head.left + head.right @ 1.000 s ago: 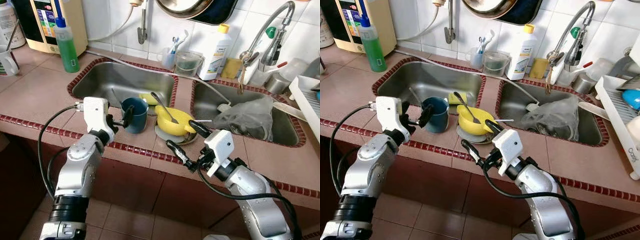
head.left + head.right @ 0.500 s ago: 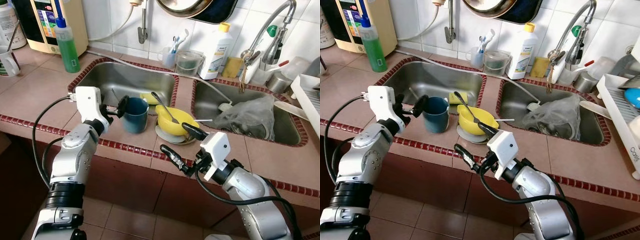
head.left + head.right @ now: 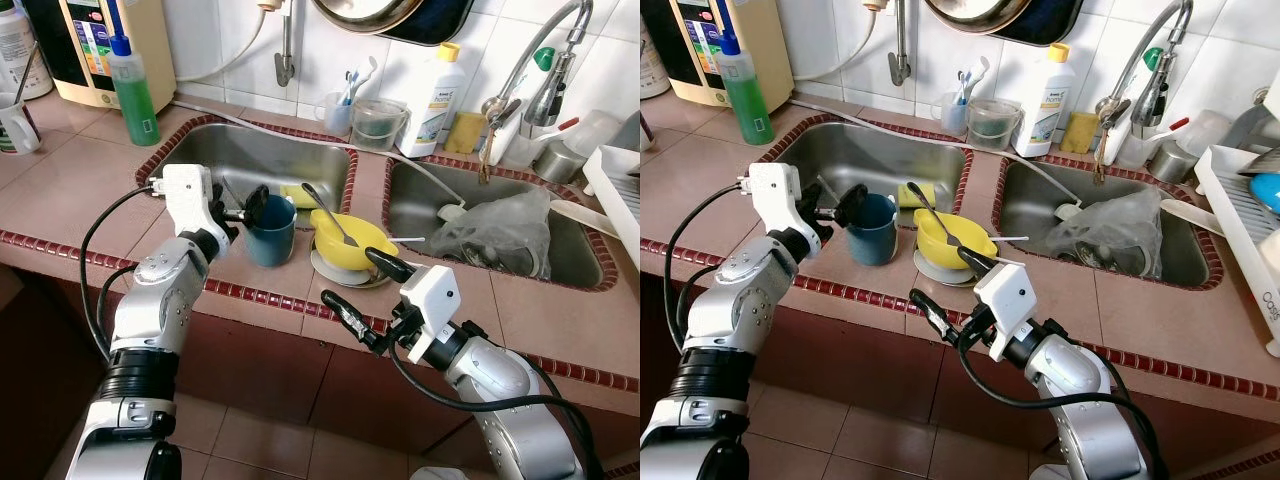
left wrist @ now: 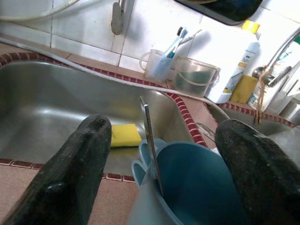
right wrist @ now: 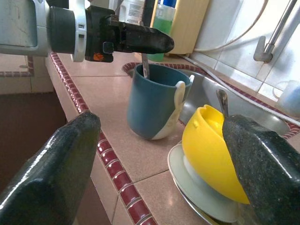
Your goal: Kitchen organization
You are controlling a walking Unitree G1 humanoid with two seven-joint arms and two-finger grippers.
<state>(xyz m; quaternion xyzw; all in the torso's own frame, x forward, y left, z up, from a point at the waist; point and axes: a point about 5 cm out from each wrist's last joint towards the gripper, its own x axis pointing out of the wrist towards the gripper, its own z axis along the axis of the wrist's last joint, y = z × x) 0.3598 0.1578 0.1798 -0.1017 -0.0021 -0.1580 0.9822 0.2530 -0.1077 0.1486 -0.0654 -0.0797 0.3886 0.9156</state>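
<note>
Since a moment ago, left gripper (image 3: 243, 206) is closing in, fingers spread around the spoon handle in the blue mug (image 3: 270, 229) near the counter's front edge; nothing is lifted yet. Right gripper (image 3: 362, 293) is waiting spread, empty.

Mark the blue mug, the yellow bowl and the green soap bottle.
blue mug (image 3: 270, 238): left eye view, outer wall.
yellow bowl (image 3: 345, 256): left eye view, front wall.
green soap bottle (image 3: 133, 98): left eye view, body.
</note>
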